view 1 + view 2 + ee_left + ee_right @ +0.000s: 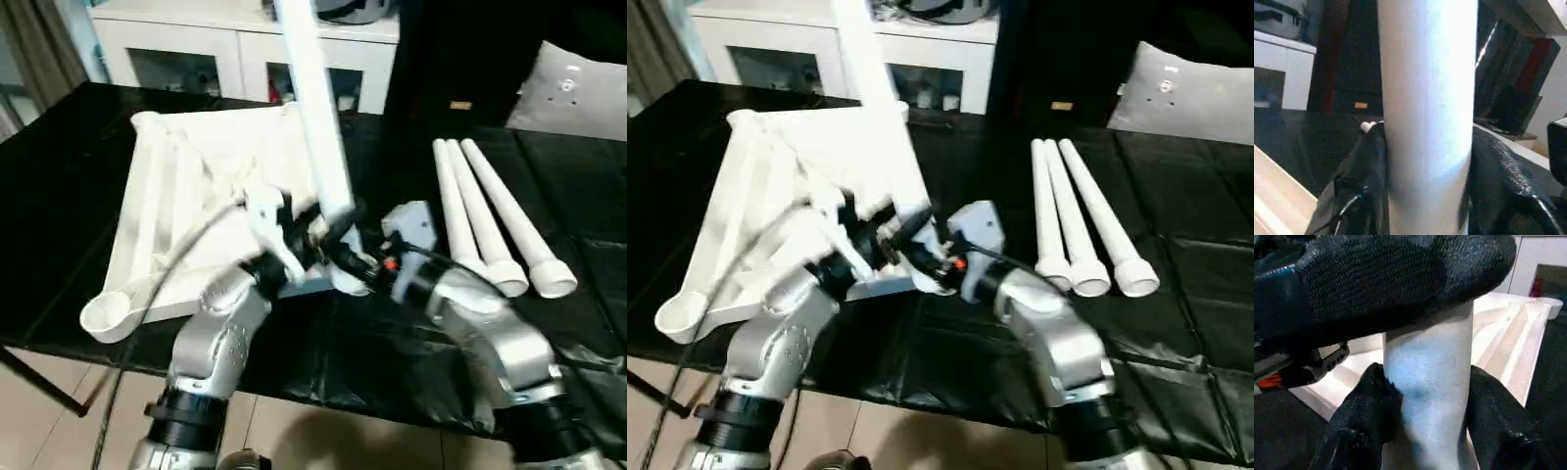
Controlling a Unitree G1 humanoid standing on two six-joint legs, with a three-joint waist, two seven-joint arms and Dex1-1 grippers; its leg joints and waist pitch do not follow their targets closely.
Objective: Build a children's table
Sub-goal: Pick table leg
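On the black work surface (59, 196), seen from the head views, the tabletop (196, 176) is laid underside up and one leg (318, 117) is stood at its near corner, clamped by the left gripper (304, 240) and right gripper (358, 259). Three spare legs (490, 215) are parked to the right, so roughly three quarters is left. From the wrist views, that leg is pinched between both pairs of fingers.
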